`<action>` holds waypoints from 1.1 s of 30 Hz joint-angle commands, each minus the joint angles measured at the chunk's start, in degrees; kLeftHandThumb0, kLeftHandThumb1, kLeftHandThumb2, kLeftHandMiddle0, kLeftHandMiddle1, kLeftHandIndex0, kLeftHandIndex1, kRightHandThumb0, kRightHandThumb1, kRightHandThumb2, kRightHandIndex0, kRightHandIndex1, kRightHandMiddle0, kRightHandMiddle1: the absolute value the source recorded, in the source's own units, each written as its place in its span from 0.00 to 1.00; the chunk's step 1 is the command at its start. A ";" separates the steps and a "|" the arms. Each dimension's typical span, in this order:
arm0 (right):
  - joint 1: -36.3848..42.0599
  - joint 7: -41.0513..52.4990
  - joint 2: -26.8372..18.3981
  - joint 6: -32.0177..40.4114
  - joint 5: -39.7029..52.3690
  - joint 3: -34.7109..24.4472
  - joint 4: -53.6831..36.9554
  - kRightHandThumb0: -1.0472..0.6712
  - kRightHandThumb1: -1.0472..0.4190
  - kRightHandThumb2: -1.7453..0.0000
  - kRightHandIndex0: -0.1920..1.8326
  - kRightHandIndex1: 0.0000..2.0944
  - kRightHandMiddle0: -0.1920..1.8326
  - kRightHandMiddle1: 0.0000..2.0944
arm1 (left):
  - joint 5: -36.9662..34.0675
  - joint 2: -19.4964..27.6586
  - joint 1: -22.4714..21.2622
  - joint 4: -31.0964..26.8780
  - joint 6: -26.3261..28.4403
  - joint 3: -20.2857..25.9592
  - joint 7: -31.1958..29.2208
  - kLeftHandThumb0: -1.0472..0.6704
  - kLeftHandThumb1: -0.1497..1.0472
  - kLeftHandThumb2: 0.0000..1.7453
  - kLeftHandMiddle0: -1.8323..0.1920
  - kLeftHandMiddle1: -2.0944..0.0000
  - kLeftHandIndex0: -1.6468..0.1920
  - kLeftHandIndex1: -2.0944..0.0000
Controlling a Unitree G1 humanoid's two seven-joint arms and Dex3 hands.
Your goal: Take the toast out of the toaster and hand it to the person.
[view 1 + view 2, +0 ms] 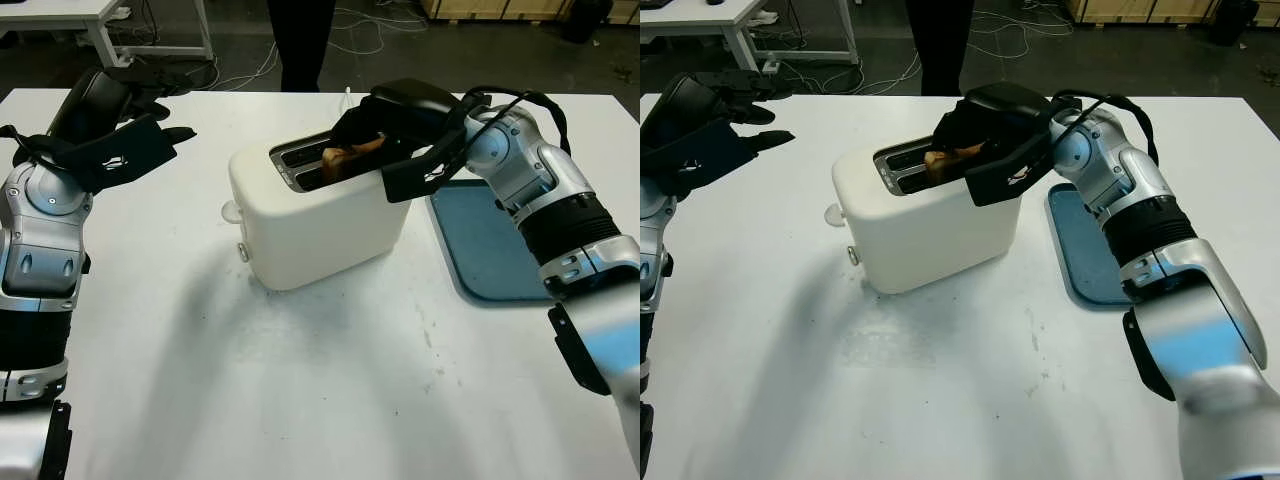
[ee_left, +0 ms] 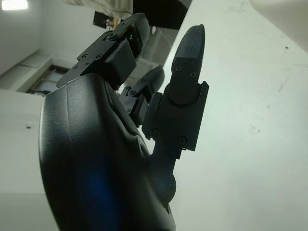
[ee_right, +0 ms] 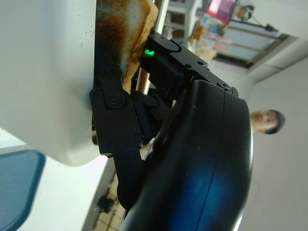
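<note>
Right hand [image 1: 372, 140] around toast [image 1: 350, 155]

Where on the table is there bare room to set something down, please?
The near table in front of the toaster is bare, as is the stretch between it and the left hand. It is crowded where the right hand grips the toast, beside the blue tray.

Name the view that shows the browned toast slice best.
The right wrist view: the browned toast slice is close, its scorched face clear beside the right hand's fingers. Both eye views show just its top edge above the white toaster.
</note>
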 commanded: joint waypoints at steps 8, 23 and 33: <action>1.37 -17.03 -2.32 -9.60 -7.15 0.46 0.48 0.27 0.09 0.80 0.63 0.83 0.51 0.79 | 0.47 -0.09 0.60 -0.41 0.20 -0.44 0.11 0.32 0.89 0.04 0.60 0.81 0.51 1.00; -6.30 -25.69 -1.94 -10.12 -4.66 -5.13 10.20 0.28 0.09 0.75 0.59 0.83 0.46 0.83 | 0.80 0.27 0.62 -0.59 0.45 -0.57 -0.22 0.32 0.89 0.05 0.60 0.82 0.51 1.00; -10.84 -16.07 -0.87 -7.28 8.32 -13.54 17.29 0.31 0.09 0.79 0.59 0.83 0.45 0.83 | 0.75 0.08 0.62 -0.42 0.48 -0.47 0.04 0.33 0.89 0.04 0.59 0.83 0.51 1.00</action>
